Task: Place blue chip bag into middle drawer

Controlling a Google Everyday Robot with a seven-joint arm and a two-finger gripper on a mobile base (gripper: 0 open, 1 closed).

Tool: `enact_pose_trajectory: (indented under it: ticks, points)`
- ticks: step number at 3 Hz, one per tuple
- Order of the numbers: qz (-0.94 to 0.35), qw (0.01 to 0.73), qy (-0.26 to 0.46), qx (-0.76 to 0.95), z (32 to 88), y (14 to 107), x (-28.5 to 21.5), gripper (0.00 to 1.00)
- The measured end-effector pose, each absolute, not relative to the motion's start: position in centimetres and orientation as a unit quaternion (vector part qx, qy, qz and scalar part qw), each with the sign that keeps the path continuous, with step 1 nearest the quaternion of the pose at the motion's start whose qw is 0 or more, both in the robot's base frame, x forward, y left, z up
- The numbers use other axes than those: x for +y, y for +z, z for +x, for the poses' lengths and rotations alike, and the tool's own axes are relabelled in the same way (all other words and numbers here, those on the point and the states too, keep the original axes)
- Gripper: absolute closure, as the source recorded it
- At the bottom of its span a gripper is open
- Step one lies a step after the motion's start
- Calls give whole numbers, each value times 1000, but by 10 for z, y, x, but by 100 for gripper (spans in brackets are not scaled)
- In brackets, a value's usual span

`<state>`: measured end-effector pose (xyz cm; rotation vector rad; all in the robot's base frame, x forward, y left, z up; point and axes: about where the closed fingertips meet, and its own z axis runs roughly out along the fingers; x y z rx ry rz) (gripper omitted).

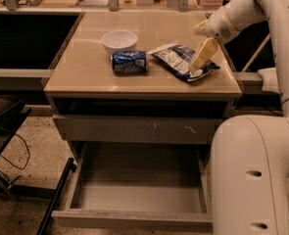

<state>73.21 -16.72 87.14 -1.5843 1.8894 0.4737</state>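
A tan desk stands on a speckled floor, with a dark recess at its left edge and a cluttered counter beyond its back edge. A black stand and a trailing cable sit on the floor to the left. Near the middle of the desk is a white bowl; its contents cannot be made out. Just in front of the bowl, a blue soda can lies on its side. The blue chip bag lies flat towards the desk's right edge, close beside the can and angled towards the front right corner. Below the desk top, a grey drawer front with pale scratch marks is pushed in. Beneath it the middle drawer is pulled well out towards the camera, showing its smooth grey floor. The robot's white arm reaches in from the back right corner, and its white base fills the lower right. The pale gripper points down over the right end of the bag. It is open, but whether it touches the bag cannot be told.
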Motion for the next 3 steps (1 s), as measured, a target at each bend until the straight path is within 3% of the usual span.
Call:
enact_pose_trajectory:
  ticks: [1,2,3]
  points:
    - [-585,315,227,712,741,836,-152,0]
    - [-585,315,227,712,741,836,-152,0]
    - [-585,315,227,712,741,836,-152,19]
